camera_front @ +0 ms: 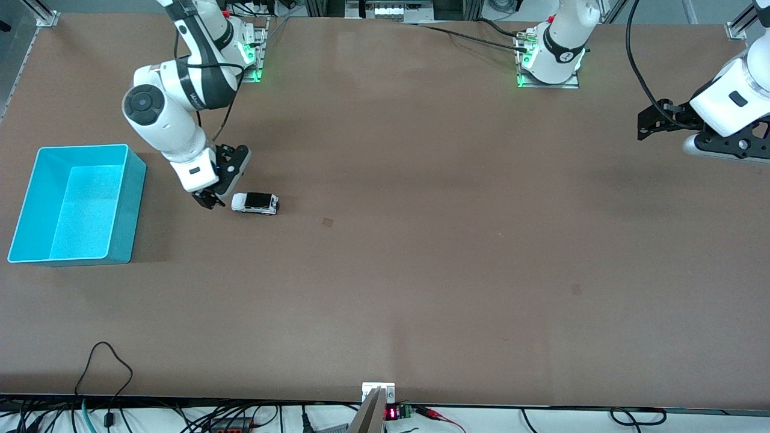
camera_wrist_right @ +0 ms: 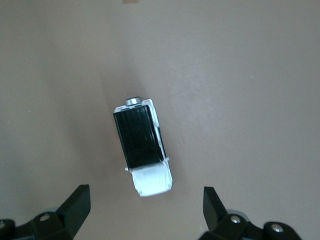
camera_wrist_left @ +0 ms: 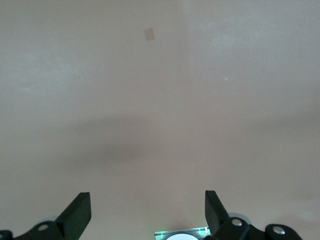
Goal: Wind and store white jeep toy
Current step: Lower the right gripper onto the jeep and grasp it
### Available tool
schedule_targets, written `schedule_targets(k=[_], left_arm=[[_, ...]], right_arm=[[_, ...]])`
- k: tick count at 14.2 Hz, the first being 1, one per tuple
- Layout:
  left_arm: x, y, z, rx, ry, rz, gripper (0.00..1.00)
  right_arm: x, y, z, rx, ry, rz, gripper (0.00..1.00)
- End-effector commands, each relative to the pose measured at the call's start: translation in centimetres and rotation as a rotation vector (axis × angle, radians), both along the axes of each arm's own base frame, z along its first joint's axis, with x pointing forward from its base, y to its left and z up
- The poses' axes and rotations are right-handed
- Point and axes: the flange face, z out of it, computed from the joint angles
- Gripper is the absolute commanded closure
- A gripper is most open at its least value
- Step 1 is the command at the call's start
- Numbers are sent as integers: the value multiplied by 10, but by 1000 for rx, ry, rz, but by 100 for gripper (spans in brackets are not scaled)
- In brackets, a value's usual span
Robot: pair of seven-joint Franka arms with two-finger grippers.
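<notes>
In the front view, the white jeep toy (camera_front: 255,203) lies on the surface (camera_front: 421,240) left of centre, long axis across the frame, just beside the right tool (camera_front: 209,200), which stands empty with fingers spread. The left tool (camera_front: 646,123) waits at the right edge. The left wrist view shows that tool spread over bare surface. In the right wrist view the jeep sits mid-frame, tilted, ahead of the gap.

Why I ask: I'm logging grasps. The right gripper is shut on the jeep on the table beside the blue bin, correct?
Not quite. The right gripper is open and holds nothing; the jeep stands free on the table, beside the blue bin. The right wrist view shows the fingers spread, clear of the jeep.
</notes>
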Motion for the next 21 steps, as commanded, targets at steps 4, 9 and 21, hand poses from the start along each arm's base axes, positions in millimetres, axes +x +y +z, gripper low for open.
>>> schedule_targets(k=[4,9,21], left_arm=[[-5,2,9,23,-6,-2,0],[-5,5,8,22,-1,0,0],[-5,4,8,22,-6,-1,0]], right_arm=[[1,13,-57,15,-51,125,0],[2,16,-89,24,-82,130,0],[21,1,-23,21,-91,102,100]])
